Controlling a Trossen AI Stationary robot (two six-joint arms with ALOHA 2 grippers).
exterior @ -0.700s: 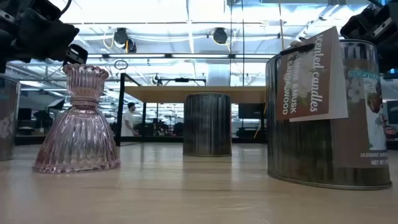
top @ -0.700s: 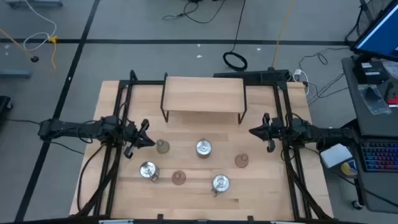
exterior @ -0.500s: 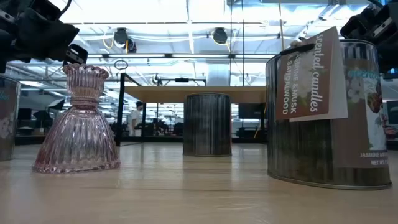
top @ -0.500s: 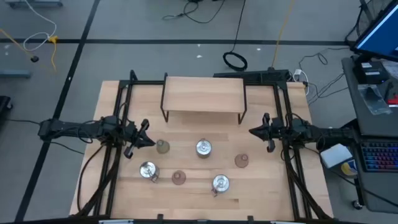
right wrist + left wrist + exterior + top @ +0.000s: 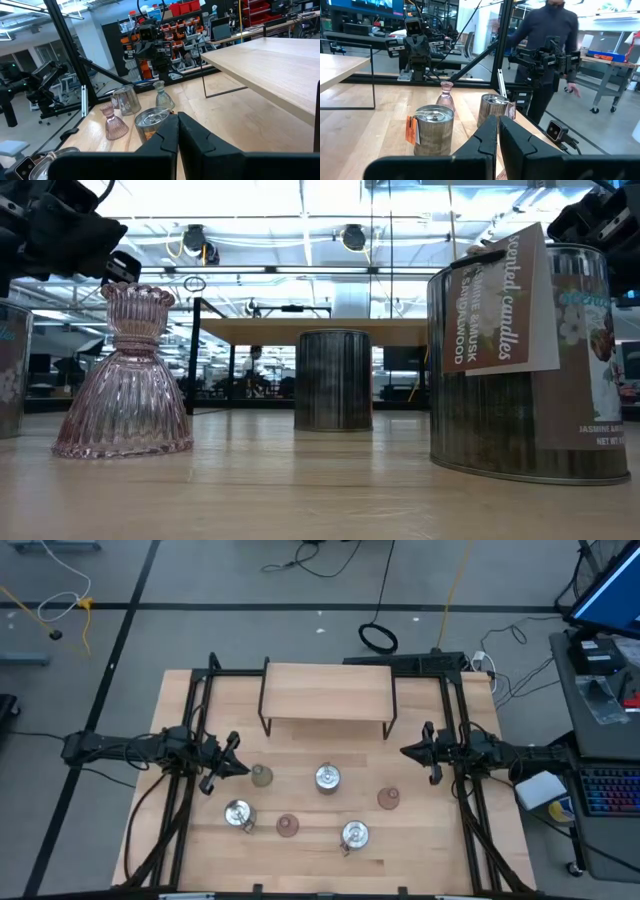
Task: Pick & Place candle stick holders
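I see a pink ribbed glass holder [image 5: 125, 375] upright on the table [image 5: 300, 490] at left. Silver tin [image 5: 333, 380] farther back, centre. A big tin [image 5: 530, 360] with a scented-candles tag [image 5: 500, 300] close at right. Dark arm parts sit in both upper corners.

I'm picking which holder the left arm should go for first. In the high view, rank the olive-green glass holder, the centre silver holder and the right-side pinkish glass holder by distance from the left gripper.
From the left gripper:
1. Olive-green glass holder, right beside the fingertips.
2. Centre silver holder, mid-table in front of the shelf.
3. Pinkish glass holder, far over on the right arm's side.
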